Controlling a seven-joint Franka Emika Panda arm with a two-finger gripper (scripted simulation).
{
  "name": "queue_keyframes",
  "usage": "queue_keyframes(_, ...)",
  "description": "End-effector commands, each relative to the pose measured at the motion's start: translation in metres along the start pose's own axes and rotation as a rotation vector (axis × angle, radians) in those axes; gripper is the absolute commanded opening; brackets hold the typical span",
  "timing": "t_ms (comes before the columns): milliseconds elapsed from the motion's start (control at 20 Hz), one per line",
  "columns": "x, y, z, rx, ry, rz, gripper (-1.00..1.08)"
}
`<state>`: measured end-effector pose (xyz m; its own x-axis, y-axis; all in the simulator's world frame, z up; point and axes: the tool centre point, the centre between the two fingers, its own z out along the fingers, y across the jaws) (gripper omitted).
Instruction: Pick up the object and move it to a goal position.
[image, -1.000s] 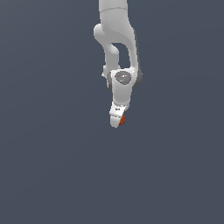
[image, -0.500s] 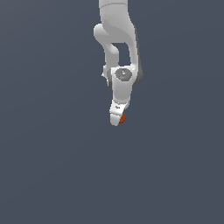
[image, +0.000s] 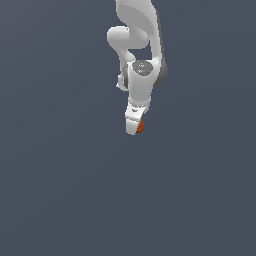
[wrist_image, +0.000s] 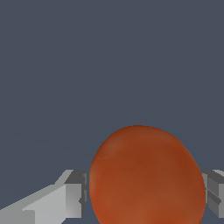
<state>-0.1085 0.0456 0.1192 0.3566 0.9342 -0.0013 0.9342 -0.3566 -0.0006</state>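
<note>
Holding the object (wrist_image: 146, 177) tight between its fingers (wrist_image: 72, 192), the gripper (image: 136, 127) had finished the pick; reaching the unseen goal remained.

In the exterior view the arm (image: 140, 30) runs off the top edge, and the white gripper (image: 136, 126) hides most of the orange-red ball (image: 141, 127). In the wrist view the ball's underside is cut by the bottom edge, and it sits between the jaws' inner faces.
</note>
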Motion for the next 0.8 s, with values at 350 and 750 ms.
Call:
queue_keyframes(350, -0.004, -0.011, -0.094, -0.001, 0.003, -0.002, -1.00)
queue_keyframes(750, -0.008, -0.018, -0.168, 0.000, 0.004, -0.002, -1.00)
